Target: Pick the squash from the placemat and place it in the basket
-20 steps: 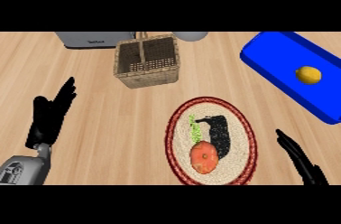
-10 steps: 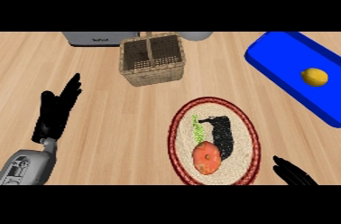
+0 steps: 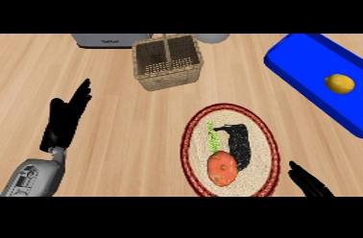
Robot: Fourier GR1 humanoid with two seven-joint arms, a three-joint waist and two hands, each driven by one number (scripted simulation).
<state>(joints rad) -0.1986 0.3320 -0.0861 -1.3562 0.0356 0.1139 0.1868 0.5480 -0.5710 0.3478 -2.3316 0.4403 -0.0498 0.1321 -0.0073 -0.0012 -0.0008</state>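
Wood counter (image 3: 127, 136): squash (image 3: 237, 143) long axis vertical on placemat (image 3: 195, 150); both robot hands open, empty.

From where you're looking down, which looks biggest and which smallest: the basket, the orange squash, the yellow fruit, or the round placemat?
1. Placemat, the biggest
2. Basket
3. Squash
4. Yellow fruit, the smallest

The basket sits farther from the camera, so it may really be bigger than it looks.

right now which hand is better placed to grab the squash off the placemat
Right hand: it sits just beside the placemat, close to the squash. The left hand rests open, far across the counter.
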